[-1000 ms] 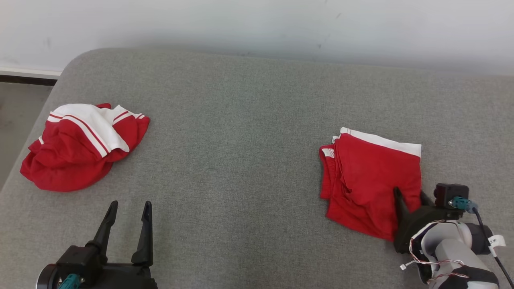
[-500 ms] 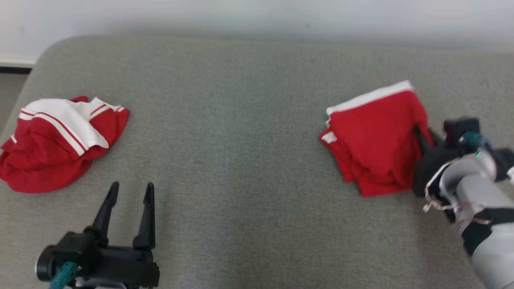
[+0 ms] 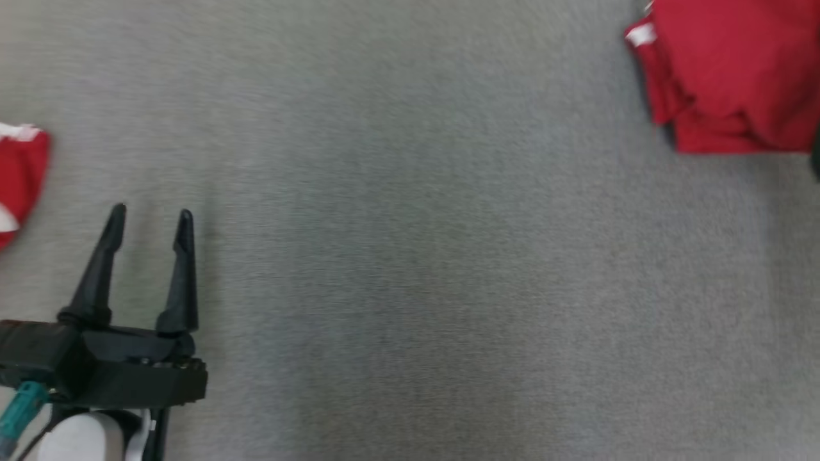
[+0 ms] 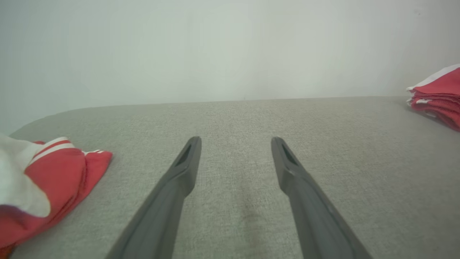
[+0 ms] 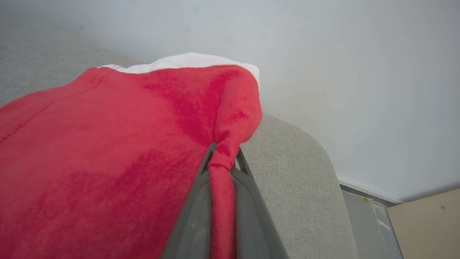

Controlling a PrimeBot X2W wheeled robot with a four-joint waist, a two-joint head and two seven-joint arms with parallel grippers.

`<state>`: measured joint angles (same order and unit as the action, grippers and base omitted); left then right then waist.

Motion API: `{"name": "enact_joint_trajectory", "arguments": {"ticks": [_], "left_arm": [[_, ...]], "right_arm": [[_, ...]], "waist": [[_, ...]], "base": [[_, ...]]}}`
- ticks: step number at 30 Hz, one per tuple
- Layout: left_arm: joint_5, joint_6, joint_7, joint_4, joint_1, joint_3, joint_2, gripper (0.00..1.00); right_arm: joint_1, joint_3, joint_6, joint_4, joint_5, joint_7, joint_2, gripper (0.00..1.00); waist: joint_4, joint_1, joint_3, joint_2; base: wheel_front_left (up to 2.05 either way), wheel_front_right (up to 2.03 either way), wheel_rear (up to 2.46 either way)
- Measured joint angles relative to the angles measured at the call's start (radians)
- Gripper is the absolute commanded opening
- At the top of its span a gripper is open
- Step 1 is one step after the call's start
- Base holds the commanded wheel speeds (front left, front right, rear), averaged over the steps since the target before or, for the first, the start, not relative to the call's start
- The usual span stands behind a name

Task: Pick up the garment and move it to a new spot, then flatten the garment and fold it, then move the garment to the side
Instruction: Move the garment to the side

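Seemingly tilted upward, right gripper [image 5: 224,150] pinches folded garment [image 5: 107,144].

The left gripper [image 3: 152,214] had tapering black fingers [image 3: 97,272], a boxy black base [image 3: 102,368], a teal plug [image 3: 16,410] and white forearm [image 3: 80,438].

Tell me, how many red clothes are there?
2. One folded garment, upper right in head view, pinched by the right gripper; one crumpled garment at the left edge. Others may be hidden.
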<state>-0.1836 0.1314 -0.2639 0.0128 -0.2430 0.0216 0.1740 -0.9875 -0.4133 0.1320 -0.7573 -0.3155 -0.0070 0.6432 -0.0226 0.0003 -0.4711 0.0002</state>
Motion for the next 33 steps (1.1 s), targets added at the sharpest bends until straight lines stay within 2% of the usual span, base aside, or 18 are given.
{"name": "enact_joint_trajectory", "arguments": {"ticks": [6, 13, 18, 24, 25, 26, 33], "left_arm": [[0.003, 0.0, 0.0, 0.058, 0.001, 0.02, 0.032, 1.0], [0.006, 0.0, 0.0, 0.114, 0.02, 0.03, 0.037, 1.0], [0.004, 0.0, 0.0, 0.135, 0.02, 0.029, 0.045, 1.0], [0.0, 0.001, -0.001, 0.141, 0.008, 0.023, 0.042, 1.0], [0.0, 0.001, -0.001, 0.141, 0.007, 0.024, 0.04, 1.0], [0.0, 0.001, -0.001, 0.14, 0.005, 0.023, 0.037, 1.0], [0.0, 0.001, -0.001, 0.108, 0.004, 0.027, 0.021, 1.0]], "right_arm": [[-0.025, 0.028, 0.0, 0.088, -0.008, 0.06, 0.094, 0.0], [-0.063, 0.06, 0.0, 0.171, 0.008, 0.134, 0.15, 0.0], [-0.085, 0.072, 0.0, 0.212, 0.018, 0.177, 0.168, 0.0], [-0.106, 0.074, 0.0, 0.204, 0.073, 0.191, 0.175, 0.0], [-0.109, 0.08, 0.0, 0.199, 0.086, 0.19, 0.174, 0.18], [-0.114, 0.088, 0.0, 0.189, 0.1, 0.191, 0.174, 1.0], [-0.115, 0.123, 0.0, 0.18, 0.182, 0.128, 0.141, 1.0]], "waist": [[0.081, 0.0, -0.076, 0.0], [0.147, -0.0001, -0.144, 0.0], [0.162, -0.0003, -0.182, -0.0002], [0.15, -0.0004, -0.207, -0.0003], [0.146, -0.0004, -0.208, -0.0002], [0.143, -0.0004, -0.208, -0.0003], [0.135, -0.0002, -0.175, -0.0002]], "base": [[0.0, 0.0, 0.0], [0.0, 0.0, 0.0], [0.0, 0.0, 0.0], [0.0, 0.0, 0.0], [0.0, 0.0, 0.0], [0.0, 0.0, 0.0], [0.0, 0.0, 0.0]]}}
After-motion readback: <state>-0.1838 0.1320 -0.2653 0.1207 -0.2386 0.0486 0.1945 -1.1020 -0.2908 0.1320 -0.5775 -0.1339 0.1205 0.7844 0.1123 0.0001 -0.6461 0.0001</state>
